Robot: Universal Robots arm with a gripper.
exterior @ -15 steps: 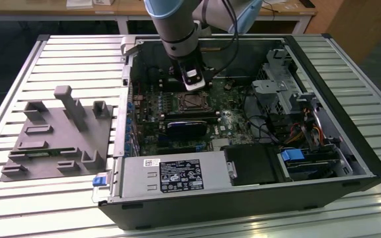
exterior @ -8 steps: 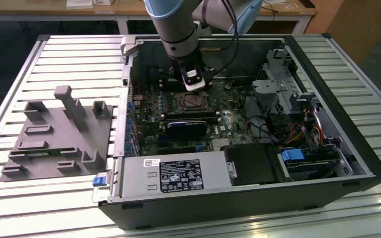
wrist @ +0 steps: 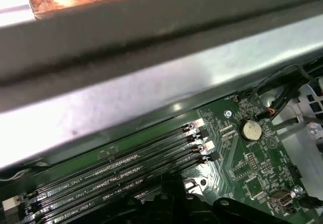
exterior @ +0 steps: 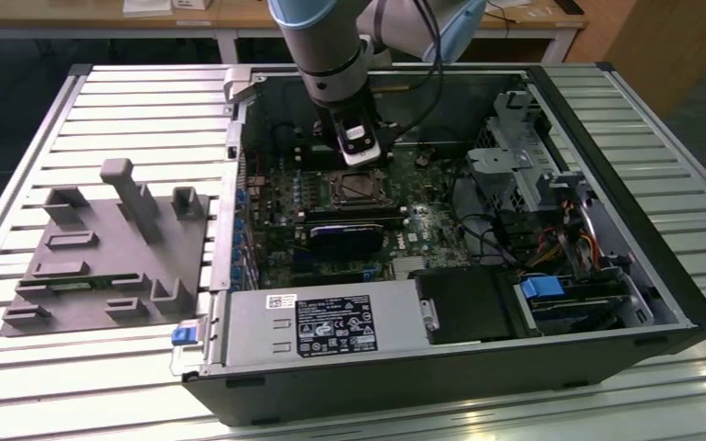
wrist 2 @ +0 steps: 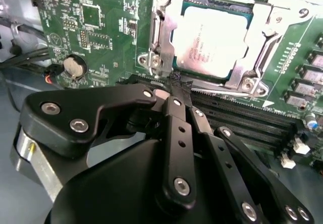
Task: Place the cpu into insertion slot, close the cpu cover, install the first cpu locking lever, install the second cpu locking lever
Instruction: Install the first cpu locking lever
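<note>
Gripper [exterior: 358, 158]: fingertips pressed together, nothing clamped; held at 12 o'clock of the insertion slot [exterior: 356, 188] in the exterior view.
Cpu [wrist 2: 212, 37]: seated in the slot.
Cpu cover [wrist 2: 276, 22]: lowered over it.
Locking lever [wrist 2: 237, 94]: latching cannot be told; judged outstanding.

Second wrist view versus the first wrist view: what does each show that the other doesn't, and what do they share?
Second wrist view: the square silvery-topped cpu, with the thin grey metal cpu cover frame lying down around it, and the black tool, shut, its tips at a corner of that frame.
First wrist view: a broad grey metal chassis wall.
In both wrist views: the green circuit board, the long black memory slots and the round silver coin battery.
</note>
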